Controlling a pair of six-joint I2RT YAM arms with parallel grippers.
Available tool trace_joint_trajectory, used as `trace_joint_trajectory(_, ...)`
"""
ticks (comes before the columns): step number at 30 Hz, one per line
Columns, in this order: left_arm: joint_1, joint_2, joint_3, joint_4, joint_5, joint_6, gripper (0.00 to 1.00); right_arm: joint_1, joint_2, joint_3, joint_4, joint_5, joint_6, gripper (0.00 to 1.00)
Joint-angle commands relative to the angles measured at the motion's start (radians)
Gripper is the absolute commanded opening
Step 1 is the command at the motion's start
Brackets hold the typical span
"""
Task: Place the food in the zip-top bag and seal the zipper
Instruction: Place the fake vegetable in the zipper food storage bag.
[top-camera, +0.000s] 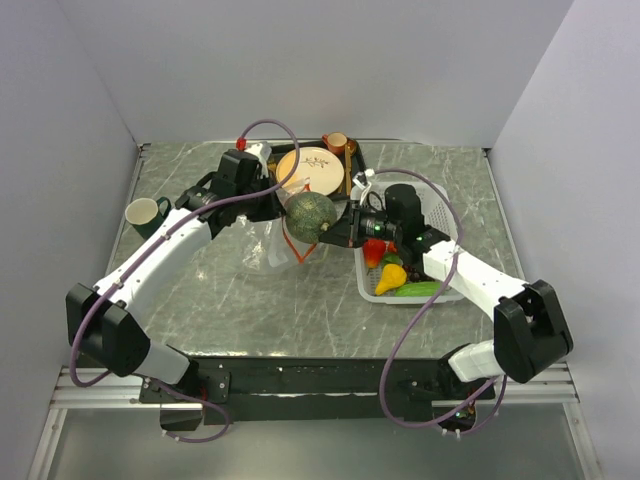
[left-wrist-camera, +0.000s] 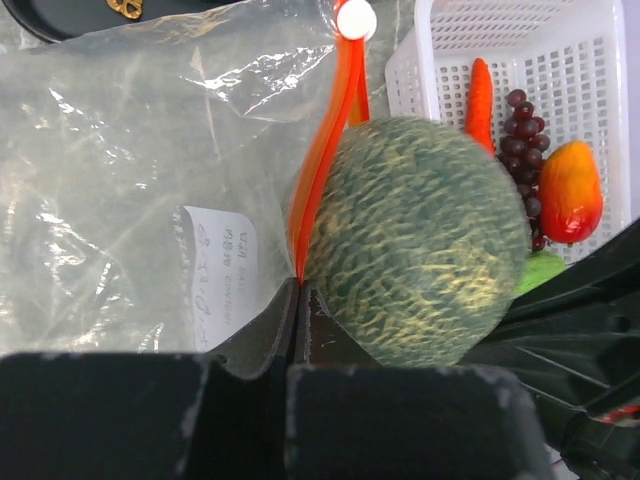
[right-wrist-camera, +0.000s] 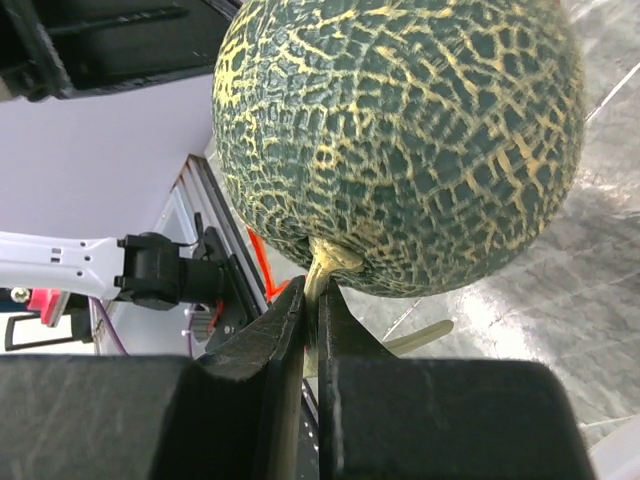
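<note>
Two arms share this step. On the left, the left gripper (left-wrist-camera: 297, 297) has its jaws closed on the zipper (left-wrist-camera: 322, 160), pinching the orange-red strip at the mouth of the zip-top bag (left-wrist-camera: 120, 200). The clear film hangs slack from the strip, left of centre. Hold that lip raised and steady so the mouth gapes toward the right.

At centre, the melon (top-camera: 310, 217) hangs at the mouth, apparently against the strip. It is round and dark green, netted with pale yellow veins.

On the right, the right gripper (right-wrist-camera: 312, 300) has its jaws closed on the melon's short stem (right-wrist-camera: 328, 262). This hold is narrow, so advance slowly and release only once the melon is inside. The other food (top-camera: 392, 275) lies in the white basket (left-wrist-camera: 600, 70), far right.
</note>
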Motion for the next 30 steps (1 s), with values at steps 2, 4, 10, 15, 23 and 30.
trace_joint_trajectory(2, -0.003, -0.034, 0.012, 0.046, 0.025, -0.017, 0.01, 0.046, 0.042, 0.088, -0.098, -0.033, -0.085, 0.0)
trace_joint_trajectory(4, -0.003, -0.031, 0.011, 0.054, 0.043, -0.014, 0.01, 0.077, 0.075, 0.153, -0.224, -0.033, -0.156, 0.0)
trace_joint_trajectory(10, -0.003, -0.016, 0.009, 0.045, 0.059, 0.001, 0.01, 0.117, 0.141, 0.293, -0.491, 0.048, -0.288, 0.0)
trace_joint_trajectory(15, -0.003, -0.025, -0.015, 0.054, 0.086, 0.008, 0.01, 0.112, 0.15, 0.316, -0.467, 0.113, -0.193, 0.01)
trace_joint_trajectory(23, -0.004, -0.051, -0.069, 0.051, 0.169, 0.027, 0.01, 0.1, 0.193, 0.379, -0.343, 0.056, 0.032, 0.02)
trace_joint_trajectory(30, -0.004, -0.093, -0.112, 0.061, 0.198, 0.024, 0.01, 0.048, 0.26, 0.394, -0.305, -0.04, 0.187, 0.02)
